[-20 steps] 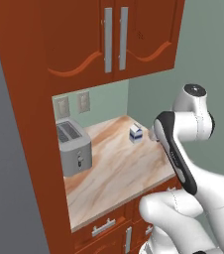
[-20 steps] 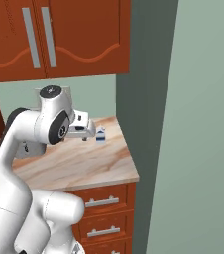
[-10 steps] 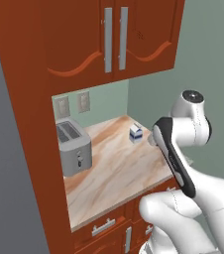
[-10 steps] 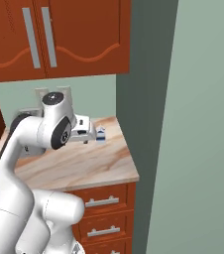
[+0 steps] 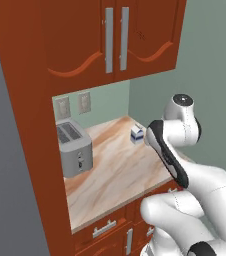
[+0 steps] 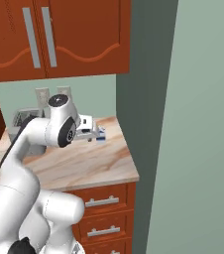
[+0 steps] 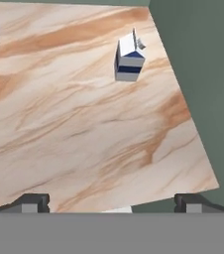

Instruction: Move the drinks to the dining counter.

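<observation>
Carton (image 7: 129,60) stands upright near the back right corner of the narrow marbled counter (image 7: 74,129), close to the green wall (image 7: 198,74). Your gripper (image 7: 109,201) hangs above the counter's front edge, jaws spread wide, holding nothing. Risk: an off-centre approach could tip the light carton or crowd your fingers against that wall.
</observation>
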